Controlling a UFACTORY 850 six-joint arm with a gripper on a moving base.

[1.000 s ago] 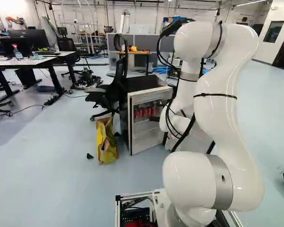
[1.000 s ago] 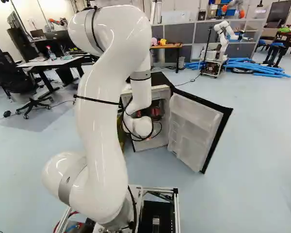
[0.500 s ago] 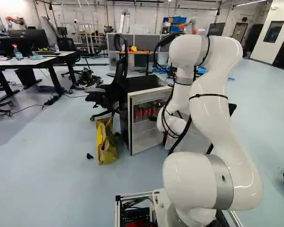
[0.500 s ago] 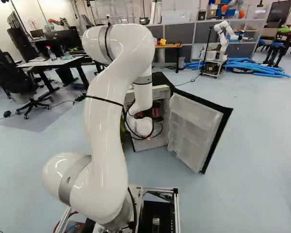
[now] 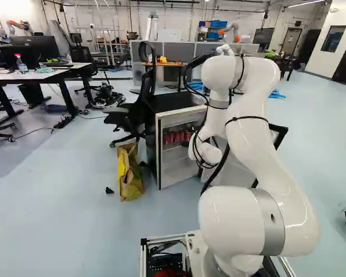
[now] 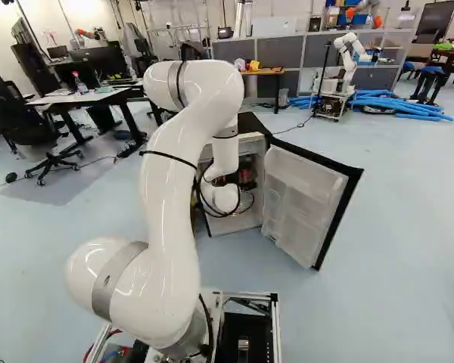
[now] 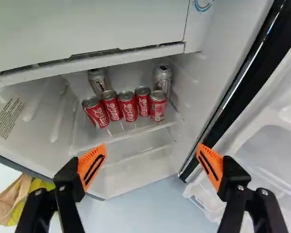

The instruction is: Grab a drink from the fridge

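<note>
In the wrist view my gripper (image 7: 151, 147) stands wide open before the fridge, nothing between its orange pads. Several red cans (image 7: 127, 106) stand in a row on the upper clear shelf (image 7: 126, 135), ahead of the fingers. Two silver cans, one (image 7: 162, 77) at the row's door-side end and one (image 7: 98, 81) at its other end, are behind the red ones. The fridge (image 5: 174, 115) has its door (image 6: 306, 200) swung open. Through the left base view red cans (image 5: 177, 137) also show inside. My white wrist mostly hides the gripper in both base views.
A white compartment (image 7: 87, 24) overhangs the cans. The open door's dark edge (image 7: 233, 92) runs beside one finger. A yellow and brown bag (image 5: 130, 173) and an office chair (image 5: 139, 109) are beside the fridge. Another robot (image 6: 346, 72) stands farther back.
My arm's upper bend has come down and forward, toward the fridge, and the wrist has shifted slightly. The base, fridge and door have stayed put.
</note>
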